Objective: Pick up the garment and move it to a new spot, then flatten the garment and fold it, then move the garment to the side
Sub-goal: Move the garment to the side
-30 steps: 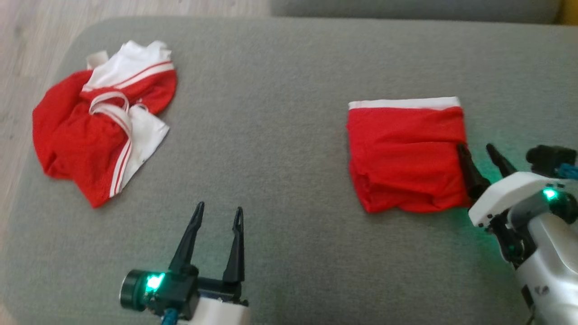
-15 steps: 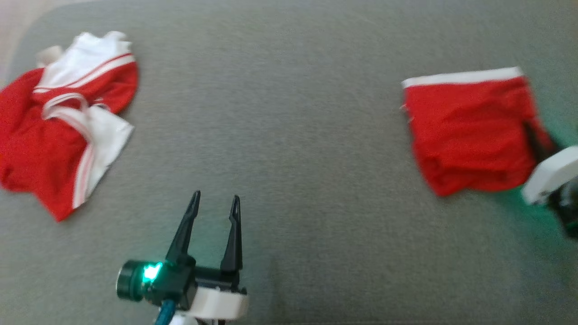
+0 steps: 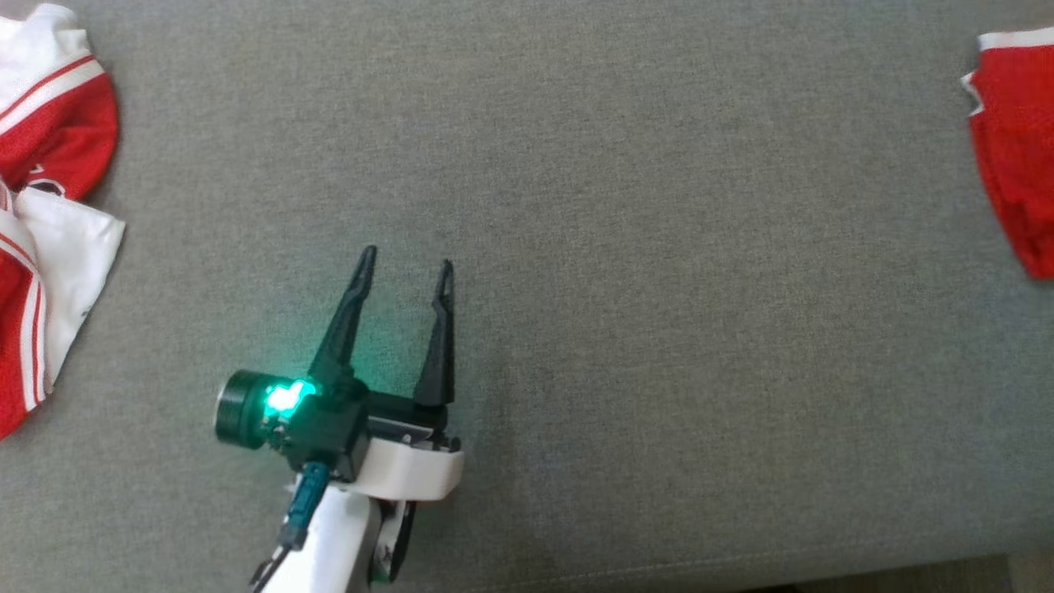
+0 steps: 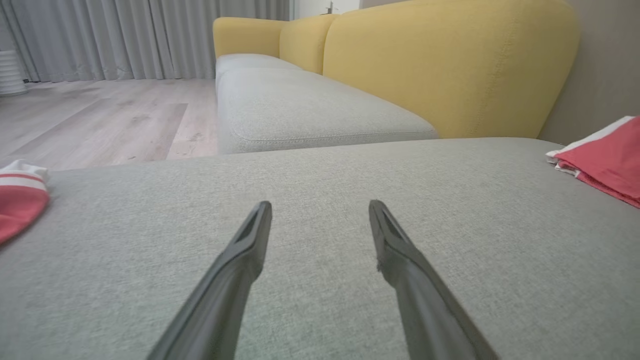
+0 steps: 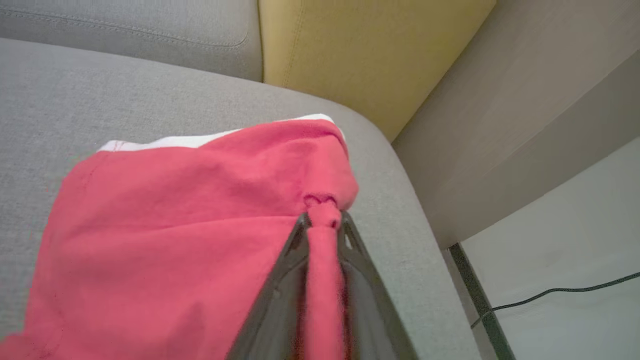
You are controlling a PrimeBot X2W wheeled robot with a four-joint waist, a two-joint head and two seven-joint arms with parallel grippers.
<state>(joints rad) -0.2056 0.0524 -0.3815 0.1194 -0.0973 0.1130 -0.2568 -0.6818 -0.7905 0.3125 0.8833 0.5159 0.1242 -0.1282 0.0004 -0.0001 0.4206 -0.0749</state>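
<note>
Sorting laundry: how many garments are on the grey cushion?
2. A crumpled red-and-white garment lies at the left of the cushion; a folded red garment sits at its right end, pinched by the right end effector. Others may lie off-frame.

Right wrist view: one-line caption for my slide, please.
Right gripper pinches an edge of the red garment near the grey cushion corner, yellow sofa back behind.

Empty, the left end effector (image 3: 407, 258) gapes; right end effector (image 5: 324, 220) pinches garment (image 5: 175, 225).
</note>
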